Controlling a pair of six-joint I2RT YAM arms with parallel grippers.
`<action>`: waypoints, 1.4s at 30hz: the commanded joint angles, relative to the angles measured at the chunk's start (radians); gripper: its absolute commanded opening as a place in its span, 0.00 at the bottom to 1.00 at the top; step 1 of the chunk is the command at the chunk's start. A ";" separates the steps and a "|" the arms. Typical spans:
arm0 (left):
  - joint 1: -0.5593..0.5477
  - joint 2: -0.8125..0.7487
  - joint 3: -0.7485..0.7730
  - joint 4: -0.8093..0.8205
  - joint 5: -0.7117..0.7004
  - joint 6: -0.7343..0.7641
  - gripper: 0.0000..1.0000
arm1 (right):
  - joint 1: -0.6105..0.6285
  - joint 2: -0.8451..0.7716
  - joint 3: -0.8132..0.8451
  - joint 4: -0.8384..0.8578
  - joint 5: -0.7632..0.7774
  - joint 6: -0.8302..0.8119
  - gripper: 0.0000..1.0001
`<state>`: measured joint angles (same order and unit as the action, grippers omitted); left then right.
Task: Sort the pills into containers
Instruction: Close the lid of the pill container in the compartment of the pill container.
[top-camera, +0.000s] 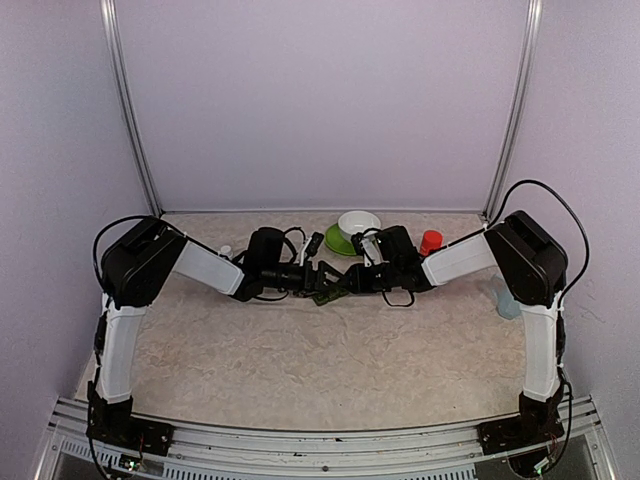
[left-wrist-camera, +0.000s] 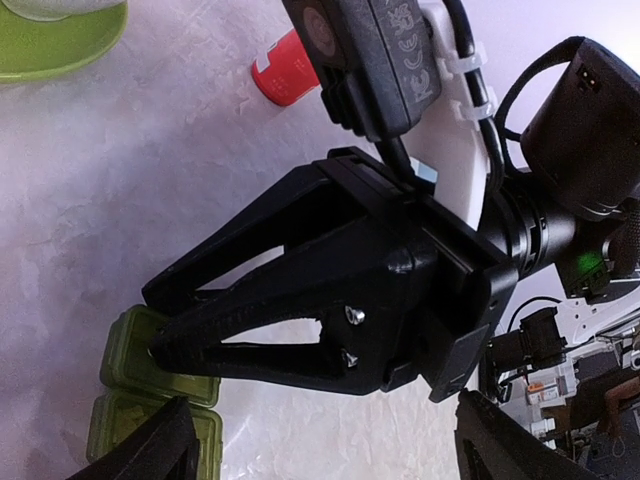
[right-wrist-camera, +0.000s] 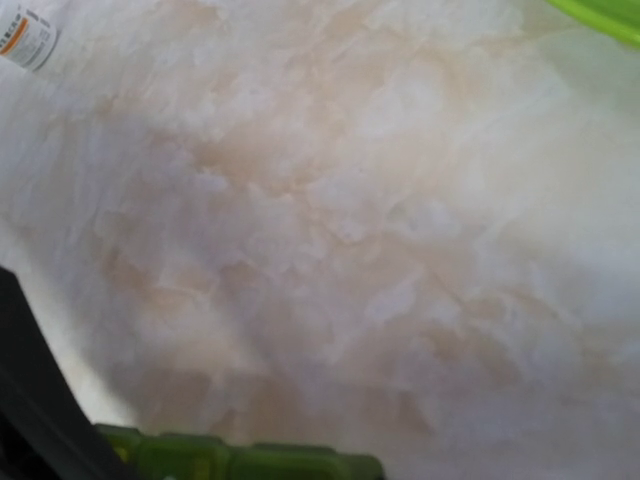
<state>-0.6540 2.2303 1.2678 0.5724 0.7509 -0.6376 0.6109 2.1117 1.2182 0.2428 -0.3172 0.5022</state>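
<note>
Dark green plastic strip of three lidded compartments (left-wrist-camera: 125, 365) sits pinched in the right gripper (left-wrist-camera: 160, 335), just ahead of the spread left gripper (left-wrist-camera: 320, 445), which likely must open a compartment next.

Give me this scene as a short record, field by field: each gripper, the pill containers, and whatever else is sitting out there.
left gripper: open, holding nothing, next to the containers
right gripper: partly open, tips on one compartment of the containers; whether it pinches a lid cannot be told
containers: green joined strip, lying under the right gripper's tips
bowl: white, on a green plate, behind both grippers
red bottle: right of the bowl
white bottle: small, left of both grippers
</note>
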 joint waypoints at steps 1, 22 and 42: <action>-0.012 -0.013 -0.018 -0.112 -0.039 0.023 0.85 | 0.004 0.024 0.011 -0.063 0.028 -0.009 0.22; -0.021 0.019 -0.077 -0.098 -0.057 -0.019 0.73 | 0.004 0.027 0.014 -0.062 0.025 0.000 0.22; -0.019 0.045 -0.048 -0.243 -0.146 0.027 0.69 | 0.004 0.026 0.020 -0.069 0.026 -0.001 0.22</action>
<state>-0.6716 2.2066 1.2434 0.4973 0.6792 -0.6292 0.6125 2.1117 1.2282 0.2253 -0.3115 0.5026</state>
